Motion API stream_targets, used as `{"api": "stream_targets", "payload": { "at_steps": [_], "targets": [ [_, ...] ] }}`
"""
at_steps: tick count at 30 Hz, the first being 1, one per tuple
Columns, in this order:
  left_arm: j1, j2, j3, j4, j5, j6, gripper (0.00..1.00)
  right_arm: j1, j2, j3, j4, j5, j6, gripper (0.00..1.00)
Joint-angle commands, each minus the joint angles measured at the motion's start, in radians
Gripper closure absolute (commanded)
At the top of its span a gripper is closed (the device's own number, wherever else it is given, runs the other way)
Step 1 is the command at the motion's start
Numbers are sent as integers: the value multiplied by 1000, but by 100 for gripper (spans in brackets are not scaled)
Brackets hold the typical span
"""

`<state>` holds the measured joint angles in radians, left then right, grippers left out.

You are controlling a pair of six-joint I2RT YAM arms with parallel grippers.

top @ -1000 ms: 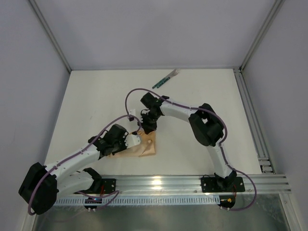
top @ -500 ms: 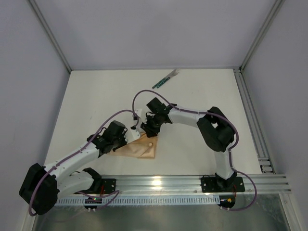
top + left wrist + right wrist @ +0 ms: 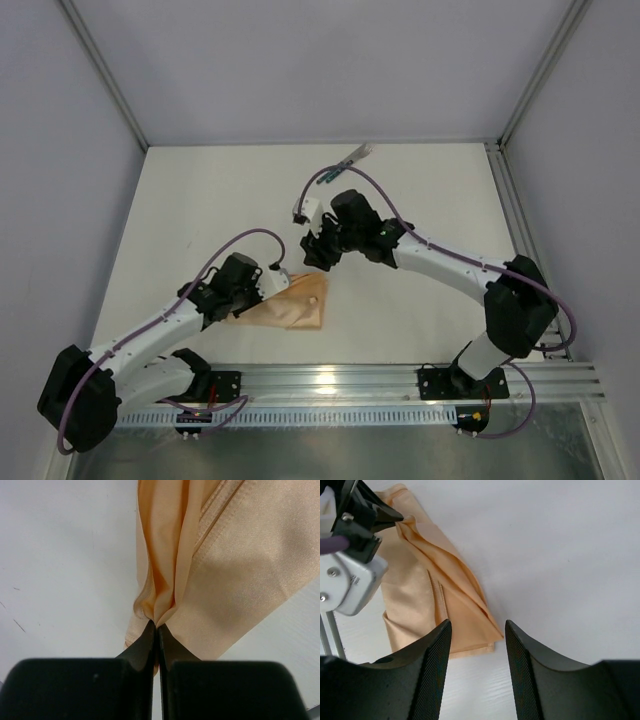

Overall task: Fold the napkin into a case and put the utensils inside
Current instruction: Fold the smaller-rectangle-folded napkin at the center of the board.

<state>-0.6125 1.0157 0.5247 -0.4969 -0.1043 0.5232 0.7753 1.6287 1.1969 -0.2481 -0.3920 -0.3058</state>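
The left gripper (image 3: pixel 156 626) pinches a raised fold of the napkin (image 3: pixel 235 570); the right gripper (image 3: pixel 477 627), jaws spread, hovers just beyond it, nearer the utensils (image 3: pixel 345 163).

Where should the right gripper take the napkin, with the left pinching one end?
Probably the layered corner of the napkin farthest from the left gripper. Come down from above, jaws across the edge: the cloth lies flat there, folds stacked, and the open right gripper hovers near it.
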Motion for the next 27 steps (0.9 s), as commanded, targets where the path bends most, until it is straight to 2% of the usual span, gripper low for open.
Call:
{"api": "stream_targets", "payload": {
  "at_steps": [1,3,4,8,9,13,21,27],
  "targets": [
    [8,-25,0,-23,31,-15,100,47,-79,-109,7,91,156,49],
    [8,-23,3,-32,43,-12,100,70,-111,-172,47,137,261,49],
    [10,-20,4,-37,44,-8,100,74,-143,-241,68,154,381,49],
    [8,-17,9,-49,51,-5,100,84,-210,-385,203,179,639,49],
    [8,-14,12,-54,52,-5,100,88,-217,-417,219,180,669,49],
    [8,-11,23,-65,55,-5,100,140,-214,-439,242,196,715,48],
    [8,-16,31,-83,63,-9,100,145,-158,-493,420,203,771,49],
    [8,-19,31,-86,61,-9,100,145,-73,-454,437,228,781,50]
  ]
}}
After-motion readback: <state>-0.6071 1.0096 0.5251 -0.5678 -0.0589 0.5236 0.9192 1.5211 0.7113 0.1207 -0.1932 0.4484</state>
